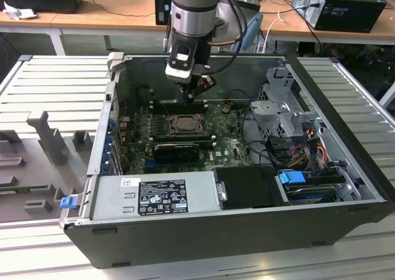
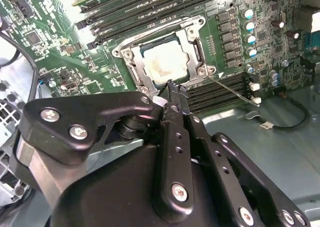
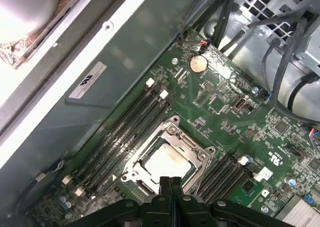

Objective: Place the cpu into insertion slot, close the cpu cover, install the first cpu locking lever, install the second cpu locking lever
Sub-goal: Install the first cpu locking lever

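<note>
The cpu (image 2: 165,62) lies flat in the insertion slot (image 2: 131,69) on the green motherboard (image 2: 60,47), its dull silver top showing through the square opening of the cpu cover (image 2: 196,37), which lies down over it. A thin wire lever (image 2: 232,90) sticks out sideways from one socket corner. My gripper (image 2: 175,88) hovers just beside the socket's edge, fingers pressed together with nothing between them. The first wrist view shows the same cpu (image 3: 167,162), cover (image 3: 172,129) and shut gripper (image 3: 170,181). In the exterior view the gripper (image 1: 190,95) hangs above the socket (image 1: 184,124).
Long black memory slots (image 3: 125,132) flank the socket on both sides. A black graphics card (image 1: 176,149) lies in front of it, a power supply (image 1: 154,193) along the case front, and a drive cage (image 1: 281,101) with cables (image 1: 308,144) at the exterior view's right.
</note>
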Tool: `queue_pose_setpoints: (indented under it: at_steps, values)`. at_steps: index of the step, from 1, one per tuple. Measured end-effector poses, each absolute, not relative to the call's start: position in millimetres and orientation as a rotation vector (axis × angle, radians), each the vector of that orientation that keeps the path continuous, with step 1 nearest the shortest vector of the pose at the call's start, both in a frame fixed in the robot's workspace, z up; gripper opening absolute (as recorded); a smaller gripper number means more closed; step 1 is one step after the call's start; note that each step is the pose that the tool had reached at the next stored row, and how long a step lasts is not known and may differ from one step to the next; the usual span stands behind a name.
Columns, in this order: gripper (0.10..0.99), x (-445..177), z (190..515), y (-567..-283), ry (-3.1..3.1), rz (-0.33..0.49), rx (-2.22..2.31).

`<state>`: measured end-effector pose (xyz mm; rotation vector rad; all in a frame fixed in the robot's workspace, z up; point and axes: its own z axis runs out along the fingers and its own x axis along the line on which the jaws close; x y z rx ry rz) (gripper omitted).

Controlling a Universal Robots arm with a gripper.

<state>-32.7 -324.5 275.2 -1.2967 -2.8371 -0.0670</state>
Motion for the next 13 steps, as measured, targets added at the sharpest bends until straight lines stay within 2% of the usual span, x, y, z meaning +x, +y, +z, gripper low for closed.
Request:
queue_pose_setpoints:
  at_steps: [13]
  values:
    - [0.106, -32.7, 275.2, -324.5, -2.916, -0.065, -1.101]
